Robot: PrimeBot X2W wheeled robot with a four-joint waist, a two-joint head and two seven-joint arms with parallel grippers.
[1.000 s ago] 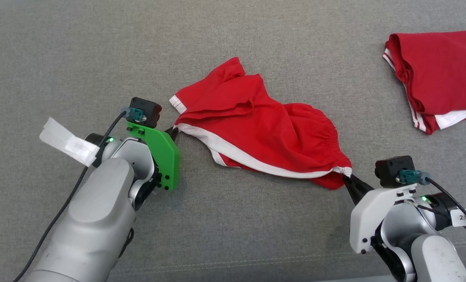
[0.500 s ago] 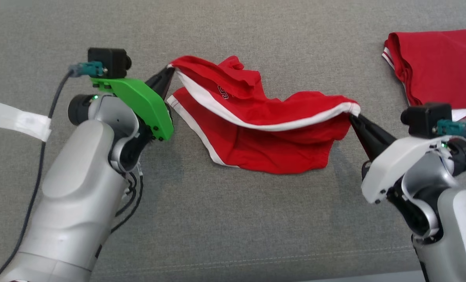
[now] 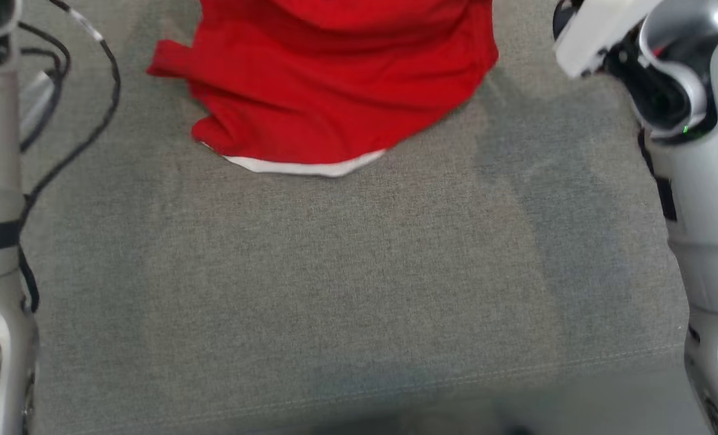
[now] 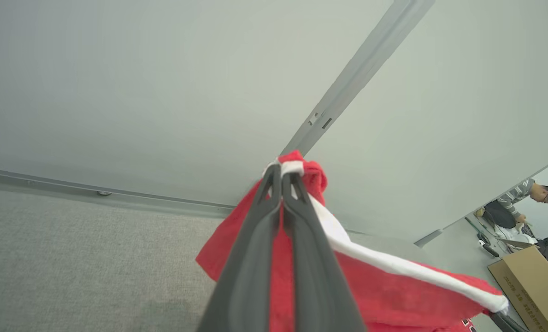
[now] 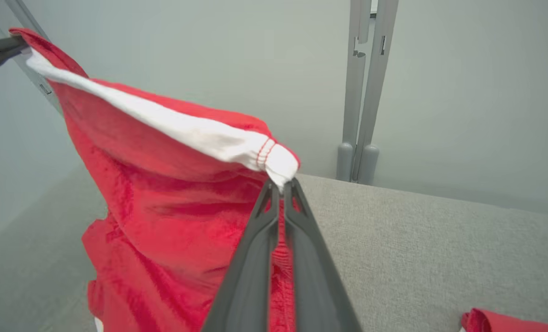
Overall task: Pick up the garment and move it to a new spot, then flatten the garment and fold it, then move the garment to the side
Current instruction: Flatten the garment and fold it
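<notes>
Shorts (image 3: 334,90) hang by the white side stripe, with left gripper (image 4: 282,177) and right gripper (image 5: 282,184) each clamped on one end; hem touches the worktop (image 3: 334,272), well back from its front edge. Judgement: hold side stripe level and taut, lay down hem-first to avoid bunching

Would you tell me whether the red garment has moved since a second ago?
Yes. The red garment has risen off the grey surface: it lay crumpled there, now it hangs between the left gripper and the right gripper.
</notes>
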